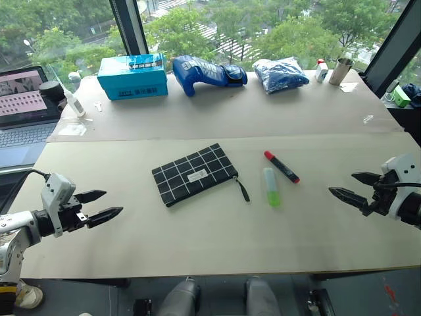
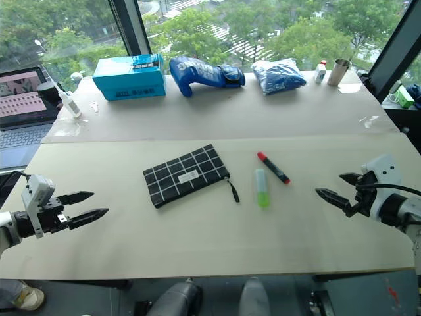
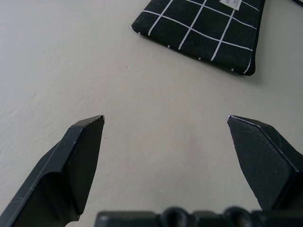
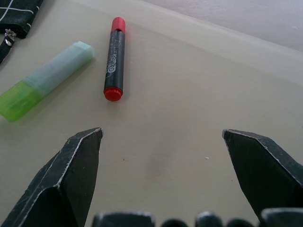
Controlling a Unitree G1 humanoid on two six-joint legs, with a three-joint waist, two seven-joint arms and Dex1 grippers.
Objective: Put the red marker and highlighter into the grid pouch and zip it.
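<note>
The grid pouch (image 1: 195, 174) bears a small white label, writing unreadable.

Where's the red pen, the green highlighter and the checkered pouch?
red marker (image 1: 281, 166), left eye view, middle of its black barrel.
highlighter (image 1: 270, 187), left eye view, where the pale cap meets the green body.
grid pouch (image 1: 195, 174), left eye view, middle of the fabric, by the white label.
</note>
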